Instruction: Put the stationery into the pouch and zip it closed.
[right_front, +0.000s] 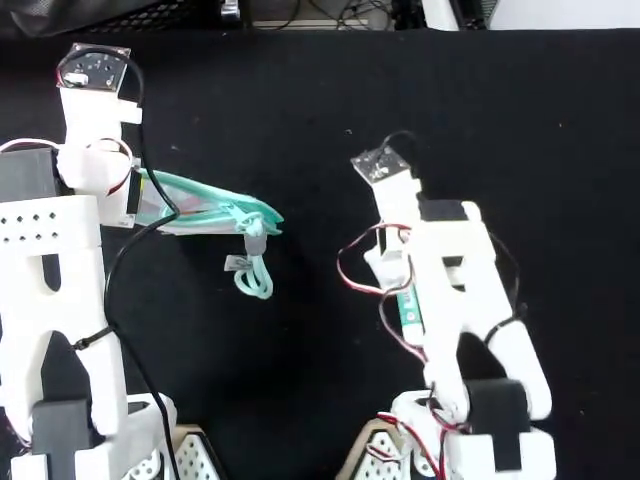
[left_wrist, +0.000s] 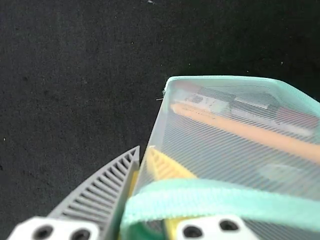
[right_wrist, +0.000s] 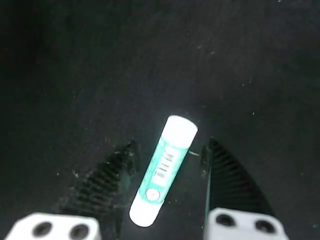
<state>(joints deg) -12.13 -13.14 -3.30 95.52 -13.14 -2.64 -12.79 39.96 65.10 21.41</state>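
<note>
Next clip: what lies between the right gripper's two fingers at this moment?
A white and teal glue stick lies on the black table between the open fingers of the right gripper. The right wrist view shows it.

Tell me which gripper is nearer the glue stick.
Right. The right gripper is open with the glue stick lying between its fingers; the left gripper is off to the side, shut on the pouch.

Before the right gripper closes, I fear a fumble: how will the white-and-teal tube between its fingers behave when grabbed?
The tube is a round cylinder lying flat, so an off-centre nudge would probably roll it. It looks rigid, smooth plastic: likely stiff but slippery in the open right gripper.
</note>
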